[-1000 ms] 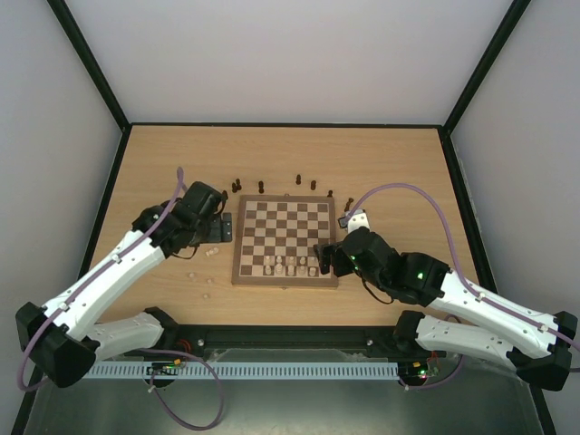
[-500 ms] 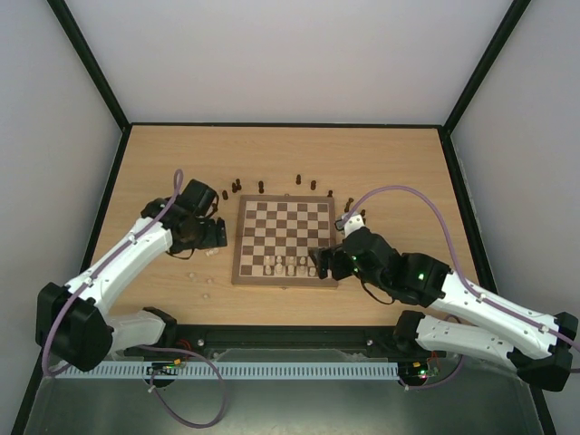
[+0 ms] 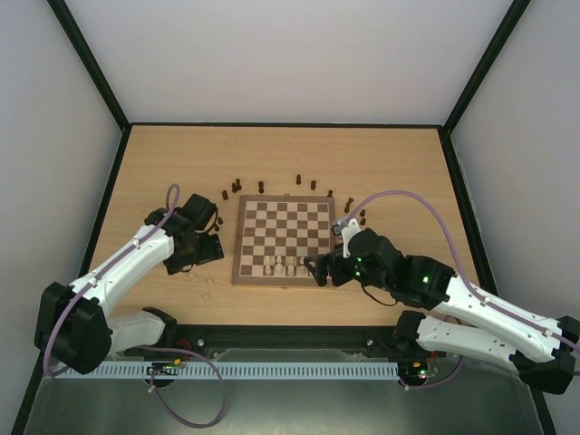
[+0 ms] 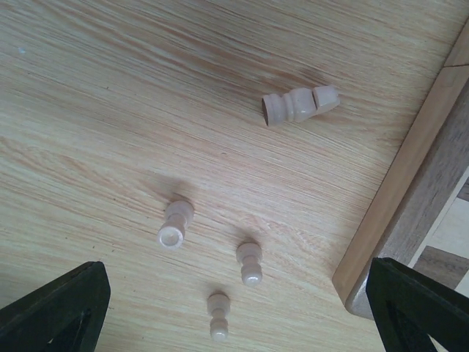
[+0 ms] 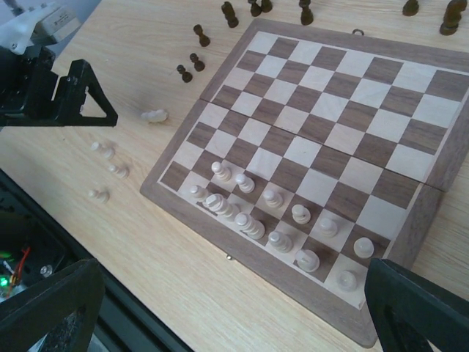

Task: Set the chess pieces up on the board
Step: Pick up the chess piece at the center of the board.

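Both arms have shifted: the left gripper (image 3: 207,248) drew nearer, fingers spread and empty over loose cream pieces (image 4: 250,262) on the table (image 3: 381,163). The right gripper (image 3: 319,269), equally wide open, moved left along the board (image 3: 284,282)'s near edge, where standing cream pieces (image 3: 288,265) fill two rows. Dark pieces (image 3: 261,187) stand beyond the far edge.

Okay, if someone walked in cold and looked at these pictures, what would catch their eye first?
Probably the board in the middle of the table, with pale chess pieces crowded on its two nearest rows and dark pieces strewn on the table around its far edge. Next, the open left gripper above four stray pale pieces left of the board, one toppled piece lying on its side.
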`<state>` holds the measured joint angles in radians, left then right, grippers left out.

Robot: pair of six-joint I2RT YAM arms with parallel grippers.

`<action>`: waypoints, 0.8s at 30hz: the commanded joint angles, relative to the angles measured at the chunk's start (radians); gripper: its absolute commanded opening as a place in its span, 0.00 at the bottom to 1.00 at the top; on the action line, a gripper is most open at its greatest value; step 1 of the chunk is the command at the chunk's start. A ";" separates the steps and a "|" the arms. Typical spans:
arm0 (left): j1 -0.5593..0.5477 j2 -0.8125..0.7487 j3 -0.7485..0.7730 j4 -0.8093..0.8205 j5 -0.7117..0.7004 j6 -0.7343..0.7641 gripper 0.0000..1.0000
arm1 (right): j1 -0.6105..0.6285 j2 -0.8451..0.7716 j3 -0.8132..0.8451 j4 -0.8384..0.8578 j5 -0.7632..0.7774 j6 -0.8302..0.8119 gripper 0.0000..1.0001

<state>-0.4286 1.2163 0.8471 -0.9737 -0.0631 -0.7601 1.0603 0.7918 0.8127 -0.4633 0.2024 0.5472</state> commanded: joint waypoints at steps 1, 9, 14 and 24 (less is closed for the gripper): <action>-0.034 -0.038 0.004 -0.051 -0.023 -0.054 0.99 | -0.002 -0.028 -0.018 0.023 -0.041 -0.018 0.98; -0.050 -0.085 -0.048 -0.063 -0.027 -0.111 0.98 | -0.003 -0.028 -0.021 0.026 -0.069 -0.024 0.99; -0.089 -0.077 -0.058 -0.039 -0.015 -0.118 0.88 | -0.002 -0.028 -0.021 0.027 -0.072 -0.024 0.99; -0.229 -0.016 -0.089 0.037 -0.027 -0.166 0.55 | -0.003 -0.027 -0.021 0.027 -0.068 -0.024 0.99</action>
<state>-0.6327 1.1778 0.7952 -0.9730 -0.0887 -0.9028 1.0603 0.7757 0.8028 -0.4427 0.1379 0.5377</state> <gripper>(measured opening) 0.627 0.987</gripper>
